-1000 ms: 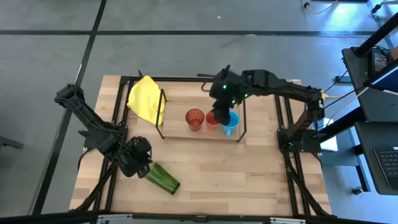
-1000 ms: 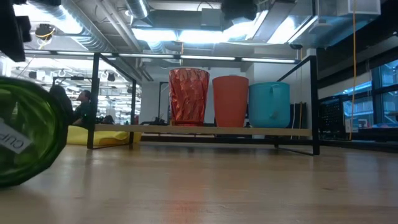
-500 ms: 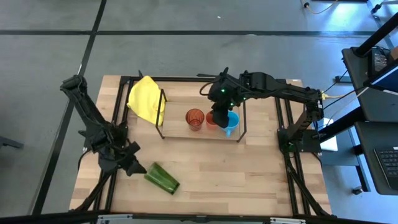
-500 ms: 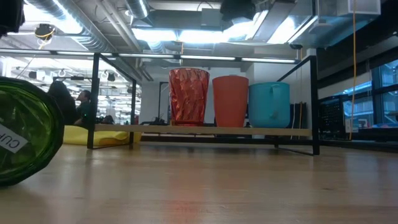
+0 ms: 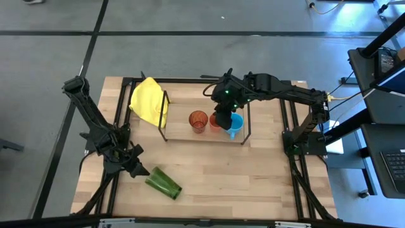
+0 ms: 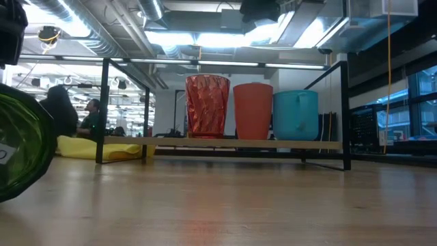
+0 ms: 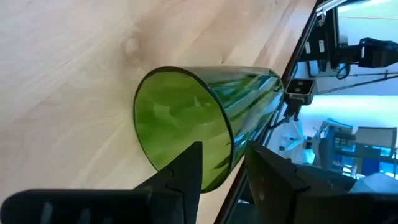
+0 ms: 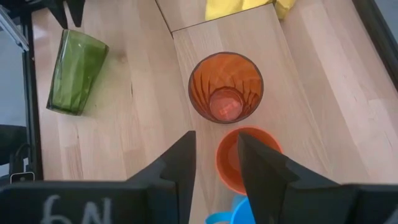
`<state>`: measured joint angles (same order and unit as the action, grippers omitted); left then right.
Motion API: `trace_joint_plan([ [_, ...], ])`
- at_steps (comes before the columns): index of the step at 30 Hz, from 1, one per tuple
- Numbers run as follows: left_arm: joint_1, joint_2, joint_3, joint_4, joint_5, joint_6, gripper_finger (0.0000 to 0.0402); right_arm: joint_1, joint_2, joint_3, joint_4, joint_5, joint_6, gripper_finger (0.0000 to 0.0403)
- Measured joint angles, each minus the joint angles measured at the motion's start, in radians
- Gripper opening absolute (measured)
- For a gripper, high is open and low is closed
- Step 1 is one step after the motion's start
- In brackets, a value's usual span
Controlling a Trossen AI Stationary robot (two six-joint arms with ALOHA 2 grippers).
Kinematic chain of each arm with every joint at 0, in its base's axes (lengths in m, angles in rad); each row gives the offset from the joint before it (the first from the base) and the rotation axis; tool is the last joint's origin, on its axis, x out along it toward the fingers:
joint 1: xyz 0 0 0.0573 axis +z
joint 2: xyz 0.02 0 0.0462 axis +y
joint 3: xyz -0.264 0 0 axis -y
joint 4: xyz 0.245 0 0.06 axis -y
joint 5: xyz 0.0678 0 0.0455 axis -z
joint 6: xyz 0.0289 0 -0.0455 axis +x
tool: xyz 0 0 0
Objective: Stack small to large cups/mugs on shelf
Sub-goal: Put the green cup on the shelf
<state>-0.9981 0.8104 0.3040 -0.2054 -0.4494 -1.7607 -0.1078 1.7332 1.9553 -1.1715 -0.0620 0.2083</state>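
Our left gripper (image 5: 137, 167) sits jaws open, empty, at the green tumbler's (image 5: 164, 182) 10 o'clock; right gripper's (image 8: 214, 163) jaws gape empty over the red cup (image 8: 239, 158).

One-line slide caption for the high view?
Green tumbler lies on the table by the left gripper; three cups stand on the shelf under the right gripper.

light blue mug (image 8: 231, 214) partly behind right gripper (image 8: 216, 163)

4 cups total: 1 green tumbler (image 5: 164, 182), 1 orange-red tumbler (image 5: 199, 120), 1 red cup (image 8: 239, 159), 1 blue mug (image 6: 296, 115). 1 shelf (image 5: 180, 132), 1 yellow cloth (image 5: 147, 100), 2 arms w/ 1 end effector ea.
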Motion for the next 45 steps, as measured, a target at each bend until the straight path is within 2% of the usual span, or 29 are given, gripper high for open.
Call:
trace_joint_plan([
  [3, 0.000, 0.000, -0.010, 0.025, -0.002, 0.001, 0.0116, 0.000, 0.000, 0.000, 0.001, 0.000, -0.001, 0.0120],
  [12, 0.000, 0.001, -0.095, 0.266, -0.036, 0.024, 0.0116, 0.000, 0.000, 0.000, 0.010, 0.013, -0.001, 0.0120],
  [22, 0.001, 0.004, -0.116, 0.270, -0.012, 0.014, 0.0116, 0.000, 0.000, 0.000, 0.010, 0.019, 0.017, 0.0120],
  [35, 0.001, 0.158, -0.117, 0.466, 0.024, 0.021, 0.0113, 0.000, 0.000, 0.000, 0.010, 0.018, 0.029, 0.0120],
  [41, 0.001, 0.238, -0.116, 0.530, 0.012, 0.028, 0.0090, 0.000, 0.000, 0.000, 0.011, 0.018, 0.046, 0.0120],
  [45, 0.010, 0.243, -0.115, 0.564, -0.030, 0.073, 0.0047, 0.000, 0.000, 0.000, 0.011, 0.018, 0.046, 0.0120],
])
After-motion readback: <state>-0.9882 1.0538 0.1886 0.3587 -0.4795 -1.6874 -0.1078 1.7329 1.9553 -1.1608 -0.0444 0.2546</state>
